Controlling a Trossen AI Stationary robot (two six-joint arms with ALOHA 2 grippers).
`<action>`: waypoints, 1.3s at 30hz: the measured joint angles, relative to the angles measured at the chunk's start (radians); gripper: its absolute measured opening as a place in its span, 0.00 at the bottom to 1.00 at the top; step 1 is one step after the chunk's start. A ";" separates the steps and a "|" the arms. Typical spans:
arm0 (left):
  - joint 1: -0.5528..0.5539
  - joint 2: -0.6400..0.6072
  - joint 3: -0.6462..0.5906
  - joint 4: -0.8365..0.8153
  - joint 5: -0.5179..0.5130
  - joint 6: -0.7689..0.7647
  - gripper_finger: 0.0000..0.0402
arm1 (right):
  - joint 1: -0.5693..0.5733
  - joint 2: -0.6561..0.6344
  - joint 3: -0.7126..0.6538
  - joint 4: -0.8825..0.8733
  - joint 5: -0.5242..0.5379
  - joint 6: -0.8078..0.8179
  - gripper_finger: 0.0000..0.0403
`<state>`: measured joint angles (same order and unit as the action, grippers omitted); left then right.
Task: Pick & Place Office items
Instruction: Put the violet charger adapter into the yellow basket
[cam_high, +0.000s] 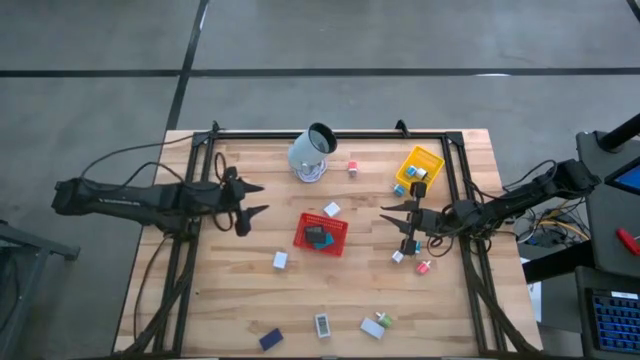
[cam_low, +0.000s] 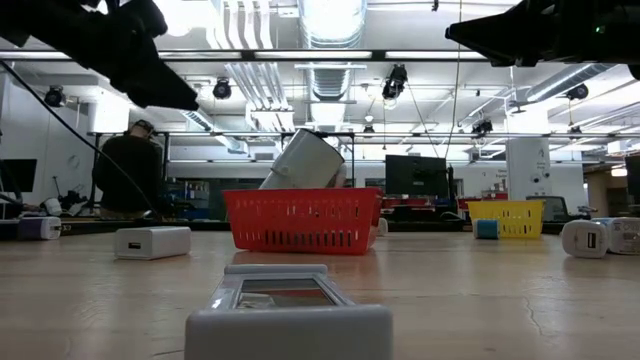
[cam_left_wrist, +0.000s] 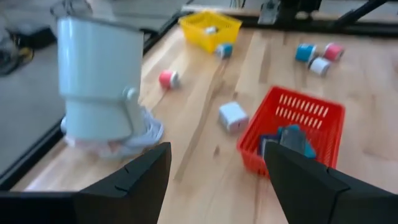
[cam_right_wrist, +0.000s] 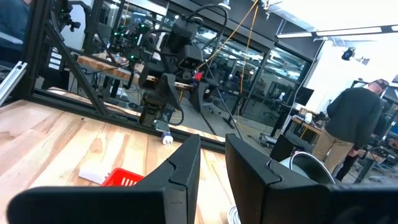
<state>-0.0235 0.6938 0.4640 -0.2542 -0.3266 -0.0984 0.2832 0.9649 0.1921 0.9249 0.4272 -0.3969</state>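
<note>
The office items lie scattered on the wooden table: a white block (cam_high: 332, 209), another white block (cam_high: 280, 260), a pink piece (cam_high: 353, 167), a dark blue piece (cam_high: 270, 339), a flat white rectangle (cam_high: 322, 325) and a pale blue piece with green (cam_high: 376, 325). Dark items (cam_high: 318, 236) sit in the red tray. My left gripper (cam_high: 258, 199) (cam_left_wrist: 217, 180) hovers open left of the red tray, holding nothing. My right gripper (cam_high: 392, 215) (cam_right_wrist: 212, 174) hangs open with a narrow gap, right of the red tray, above small blue, white and pink pieces (cam_high: 412, 245).
The red mesh tray (cam_high: 340, 243) (cam_left_wrist: 311, 109) sits mid-table. The yellow tray (cam_high: 427, 156) stands near the far right corner, with small pieces in and beside it. The large pale cup (cam_high: 312, 152) (cam_left_wrist: 99, 81) stands tilted at the far edge. A person (cam_right_wrist: 351, 124) stands beyond the table.
</note>
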 joint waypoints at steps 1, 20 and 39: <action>0.000 0.004 0.013 -0.036 -0.011 -0.017 0.66 | 0.000 0.000 0.000 0.000 0.000 0.000 0.18; 0.000 0.150 0.243 -0.693 0.008 -0.207 0.66 | 0.000 0.000 0.000 -0.001 -0.004 0.001 0.18; 0.022 0.140 0.261 -1.035 0.103 -0.116 0.65 | 0.000 0.000 -0.001 0.000 -0.008 0.004 0.18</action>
<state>-0.0014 0.8341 0.7253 -1.2896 -0.2237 -0.2148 0.2829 0.9649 0.1909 0.9249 0.4190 -0.3927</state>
